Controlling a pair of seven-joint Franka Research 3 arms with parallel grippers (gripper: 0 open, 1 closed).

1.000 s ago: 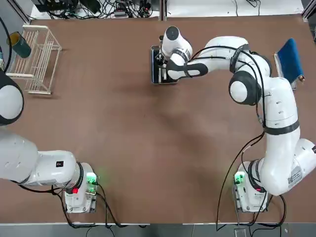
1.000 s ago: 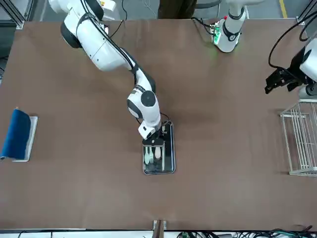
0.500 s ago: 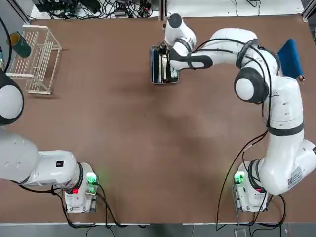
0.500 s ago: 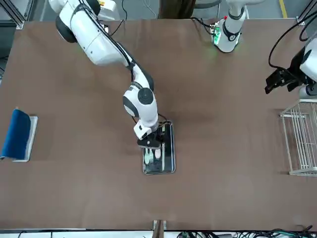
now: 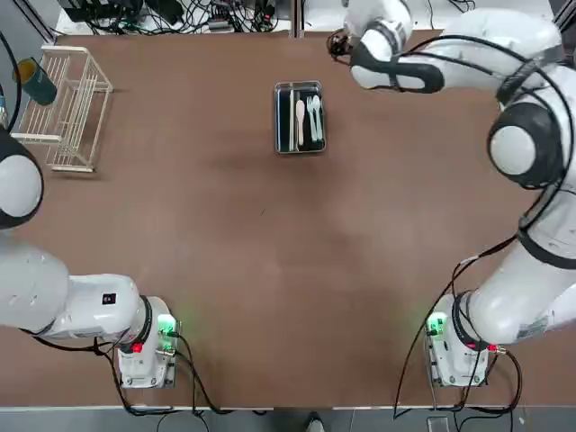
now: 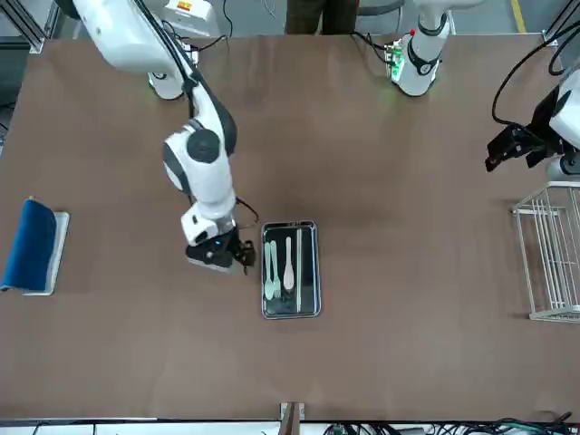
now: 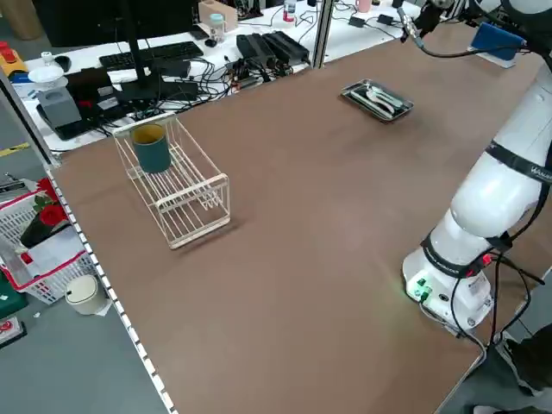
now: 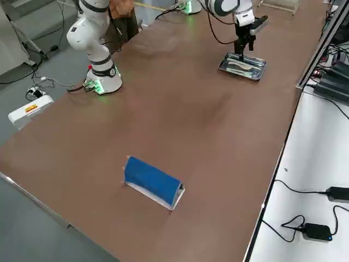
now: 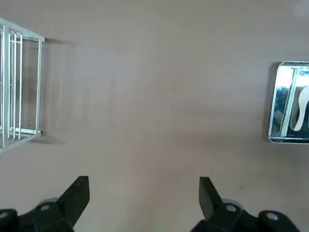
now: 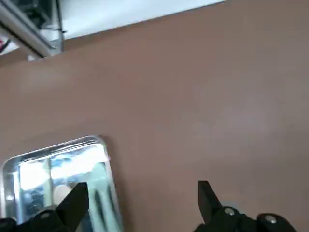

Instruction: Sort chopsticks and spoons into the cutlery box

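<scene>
Behind the table's near edge, the front view shows a person's trousered legs (image 6: 323, 16); the top view shows only a bit of the person.

The left arm is parked off the left edge, its gripper (image 9: 144, 182) high, fingers spread, holding nothing. The right arm reaches from the near edge, over the right side, to the far part of the table. Its gripper (image 10: 144, 185) is spread and holds nothing, raised just beside the metal tray, on its right.

One blue pad (image 6: 29, 246) on one white holder (image 6: 58, 254) lies toward the right edge; the front view shows it, while the arm covers it in the top view.

One metal tray (image 5: 301, 152) lies near the middle of the far edge. Inside, all lengthwise: chopsticks (image 5: 292, 121) along its left edge, exact count unclear; two spoons, one beige (image 5: 300, 117) and one white (image 5: 317, 112); one white fork (image 5: 310, 112) between the spoons.

One wire rack (image 5: 61, 139) stands at the far left corner. One green cup (image 7: 152, 153) in it shows in the top and left side views, but not in the front view.
</scene>
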